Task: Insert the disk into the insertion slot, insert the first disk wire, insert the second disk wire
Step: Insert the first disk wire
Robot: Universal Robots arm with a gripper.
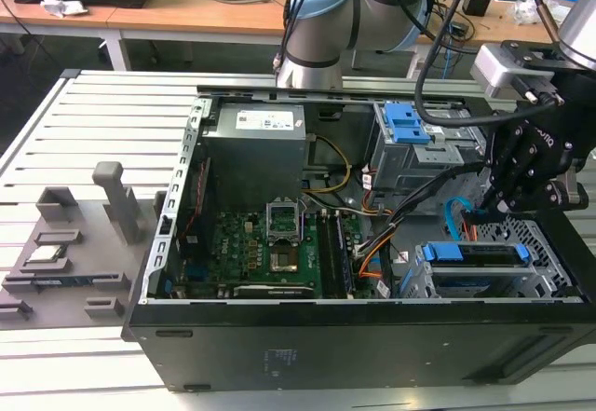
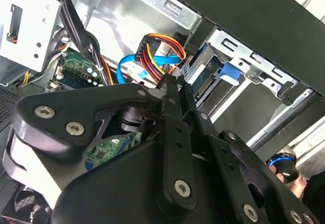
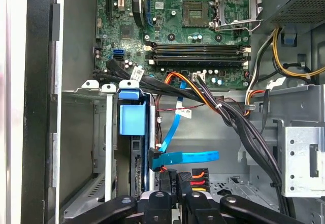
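The disk is seated in the perforated grey cage, at the corner of the case on the exterior view's right, with its long axis along the bay. The tool is clenched on a black plug with coloured wires. The plug is held just beside the disk's connector end, where a blue flat cable appears already joined.

Cables seemingly crowd access beside the disk.

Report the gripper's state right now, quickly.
Gripper: shut on the black disk wire connector, whose red, orange and yellow leads show, right by the disk.
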